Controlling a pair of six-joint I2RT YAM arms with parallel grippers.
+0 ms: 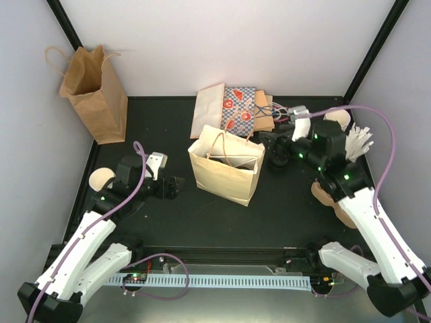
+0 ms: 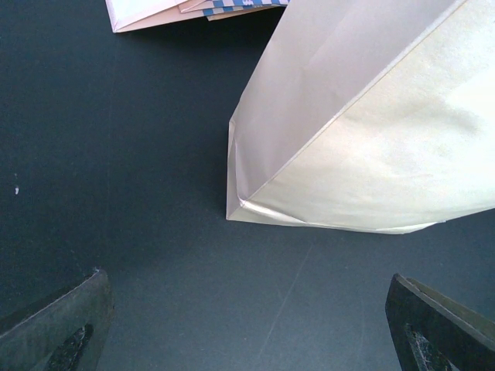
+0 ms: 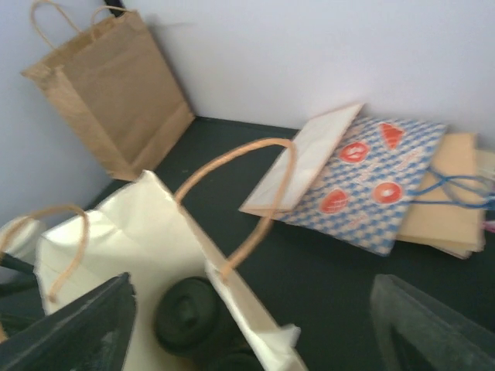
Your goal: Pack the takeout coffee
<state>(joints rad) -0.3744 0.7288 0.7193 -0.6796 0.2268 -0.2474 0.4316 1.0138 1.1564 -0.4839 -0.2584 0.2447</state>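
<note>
A black table walled in white, seen from above, with two white robot arms reaching in from the near edge.

At the far left an upright brown paper bag (image 1: 94, 94) leans in the corner. Nearer, at the table's left edge, a small white paper cup (image 1: 102, 178) lies just beside the left arm. The left gripper (image 2: 246, 309) hovers well above bare table (image 2: 116, 193), its fingers spread wide with nothing between them. It points at the bottom corner of the cream bag (image 1: 225, 165), near it but not touching.

The cream bag stands open in the middle, its brown handles up. Inside, the right wrist view shows a dark round object (image 3: 189, 317) (too blurred to name). Behind the bag, against the back wall, lies a flat stack of bags (image 1: 232, 111), one checked blue with red shapes.

The right gripper (image 3: 254, 301) hangs just beside the cream bag's right rim, facing into its mouth. Its fingers stand well apart and hold nothing.

Further right, behind the right arm's wrist, lies a second cup (image 1: 301, 128). It sits near the back corner. A bundle of white sticks (image 1: 358, 142) fans out just beside it. Tan rounded shapes (image 1: 326, 194) lie partly hidden under the right arm.
</note>
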